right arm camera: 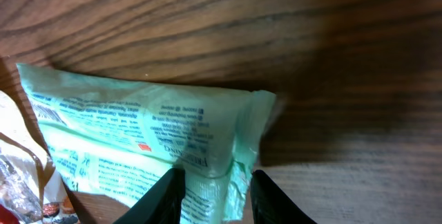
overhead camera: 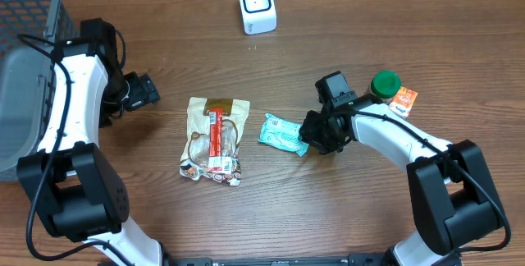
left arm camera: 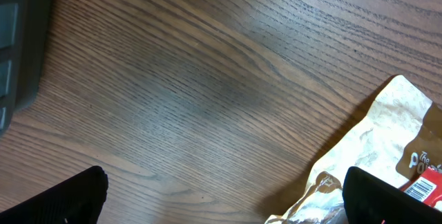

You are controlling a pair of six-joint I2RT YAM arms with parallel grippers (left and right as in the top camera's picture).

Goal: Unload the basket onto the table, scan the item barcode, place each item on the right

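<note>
Two arms reaching over wood table (overhead camera: 328, 20). Grey basket (overhead camera: 25, 69) sitting at far left edge. Left gripper (overhead camera: 146, 92) hanging spread wide, holding nothing, left of bag (overhead camera: 215, 139) lying mid-table. Right gripper (overhead camera: 312, 135) pinching crimped right end of teal packet (overhead camera: 284, 133); packet lying flat just right of bag. White scanner (overhead camera: 257, 5) standing at far edge, well apart. Green-lid jar (overhead camera: 384, 84) and orange sachet (overhead camera: 403, 100) sitting side by side, right of packet.

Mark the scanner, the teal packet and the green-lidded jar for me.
scanner (overhead camera: 257, 3), overhead view, white front face.
teal packet (right arm camera: 138, 137), right wrist view, printed middle of wrapper.
green-lidded jar (overhead camera: 385, 82), overhead view, top of lid.
</note>
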